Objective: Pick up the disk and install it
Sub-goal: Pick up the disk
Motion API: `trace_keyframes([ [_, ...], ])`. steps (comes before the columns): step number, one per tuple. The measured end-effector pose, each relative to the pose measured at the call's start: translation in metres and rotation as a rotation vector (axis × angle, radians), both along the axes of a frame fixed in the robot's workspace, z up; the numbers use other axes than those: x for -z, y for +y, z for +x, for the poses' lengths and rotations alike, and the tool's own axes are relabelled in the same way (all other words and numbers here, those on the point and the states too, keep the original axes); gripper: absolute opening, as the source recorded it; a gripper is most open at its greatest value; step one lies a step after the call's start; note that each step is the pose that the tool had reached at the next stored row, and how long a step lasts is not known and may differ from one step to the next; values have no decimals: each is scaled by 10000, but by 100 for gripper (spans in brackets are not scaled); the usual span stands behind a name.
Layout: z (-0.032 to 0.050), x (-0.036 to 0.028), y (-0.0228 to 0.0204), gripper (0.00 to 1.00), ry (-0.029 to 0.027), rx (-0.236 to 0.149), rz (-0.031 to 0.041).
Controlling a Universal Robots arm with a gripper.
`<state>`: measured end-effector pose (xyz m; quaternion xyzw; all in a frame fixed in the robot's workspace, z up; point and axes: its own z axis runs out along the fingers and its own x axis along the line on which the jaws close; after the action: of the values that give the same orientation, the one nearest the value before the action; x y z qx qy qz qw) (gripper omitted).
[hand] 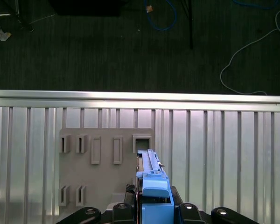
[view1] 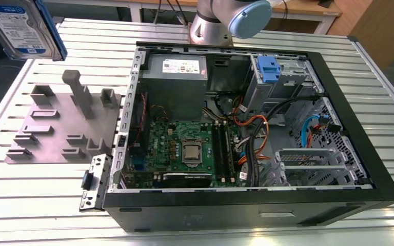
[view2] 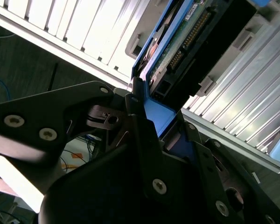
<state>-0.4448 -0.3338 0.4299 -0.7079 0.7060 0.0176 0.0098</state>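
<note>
Holding the disk (view1: 20, 25) by its blue rail, the gripper (view2: 151, 119) is clamped on it. The disk hangs upper left in the exterior view, long axis probably straight out from the gripper, well apart from the case (view1: 252, 207).

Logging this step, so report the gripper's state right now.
Gripper: shut on the disk, a flat rectangular silver hard drive in blue plastic caddy rails.
</note>
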Motion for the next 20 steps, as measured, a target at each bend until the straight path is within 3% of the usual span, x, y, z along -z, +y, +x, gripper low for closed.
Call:
trace_keyframes([
  [8, 0, -60, 0, 36, 0, 0, 1],
  [20, 0, -229, 0, 36, 0, 0, 0],
])
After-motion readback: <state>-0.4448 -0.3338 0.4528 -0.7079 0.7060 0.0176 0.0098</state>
